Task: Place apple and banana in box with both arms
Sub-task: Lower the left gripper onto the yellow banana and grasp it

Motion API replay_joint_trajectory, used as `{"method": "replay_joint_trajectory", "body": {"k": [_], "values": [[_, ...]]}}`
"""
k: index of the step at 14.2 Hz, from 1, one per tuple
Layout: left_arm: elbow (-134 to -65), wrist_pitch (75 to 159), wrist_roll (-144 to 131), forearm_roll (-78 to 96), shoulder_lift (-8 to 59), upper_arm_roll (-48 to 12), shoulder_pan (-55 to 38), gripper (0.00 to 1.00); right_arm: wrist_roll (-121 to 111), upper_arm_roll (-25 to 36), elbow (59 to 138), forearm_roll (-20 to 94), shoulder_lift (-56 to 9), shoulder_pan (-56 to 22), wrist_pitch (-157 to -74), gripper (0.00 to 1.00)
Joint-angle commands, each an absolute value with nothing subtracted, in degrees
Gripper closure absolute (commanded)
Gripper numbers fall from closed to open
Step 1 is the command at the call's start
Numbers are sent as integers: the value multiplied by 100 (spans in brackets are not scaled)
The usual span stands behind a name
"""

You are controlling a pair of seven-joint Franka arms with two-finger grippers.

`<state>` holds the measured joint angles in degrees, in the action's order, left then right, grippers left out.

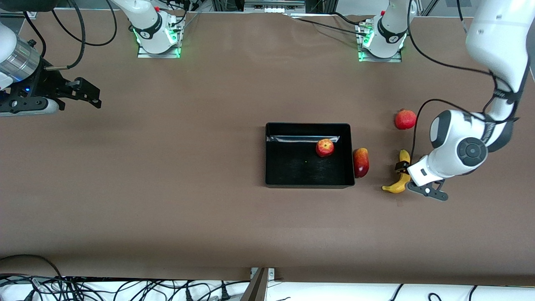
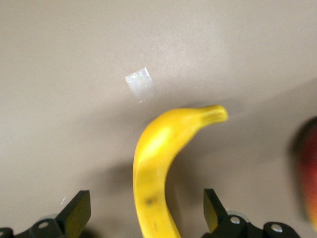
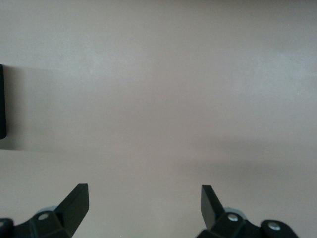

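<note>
The red-and-yellow apple [image 1: 325, 147] lies inside the black box [image 1: 292, 167], near its corner toward the left arm's end. The yellow banana [image 1: 397, 186] lies on the table beside the box, toward the left arm's end. My left gripper [image 1: 404, 173] is low over the banana and open. In the left wrist view the banana [image 2: 158, 163] runs between the two fingertips [image 2: 79, 208] with a gap on each side. My right gripper [image 1: 94, 97] waits open over bare table at the right arm's end, with nothing between its fingers [image 3: 74, 203].
A red-yellow mango [image 1: 361, 162] lies against the box's outer wall, between box and banana, and shows as the mango [image 2: 309, 183] in the left wrist view. A red pomegranate [image 1: 405, 119] sits farther from the front camera than the banana. A pale patch [image 2: 140, 84] marks the table.
</note>
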<state>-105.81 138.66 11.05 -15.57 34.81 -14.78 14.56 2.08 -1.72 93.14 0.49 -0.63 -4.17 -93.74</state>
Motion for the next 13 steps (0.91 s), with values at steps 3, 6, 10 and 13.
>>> {"method": "replay_joint_trajectory", "body": {"k": [3, 6, 10, 13], "values": [[-11127, 14643, 1204, -1863, 3401, -1556, 1626, 90, 229, -202, 9220, -9, -79, -396, -9352, 0], [-11101, 14634, 1248, -1863, 3366, -1564, 1661, 100, 229, -202, 9220, -9, -79, -396, -9352, 0], [-10865, 14039, 1037, -1854, 3033, -1670, 1635, 100, 229, -202, 9220, -9, -79, -396, -9352, 0], [-10189, 12626, 959, -1749, 2681, -2002, 1582, 100, 229, -202, 9220, -9, -79, -396, -9352, 0]]}}
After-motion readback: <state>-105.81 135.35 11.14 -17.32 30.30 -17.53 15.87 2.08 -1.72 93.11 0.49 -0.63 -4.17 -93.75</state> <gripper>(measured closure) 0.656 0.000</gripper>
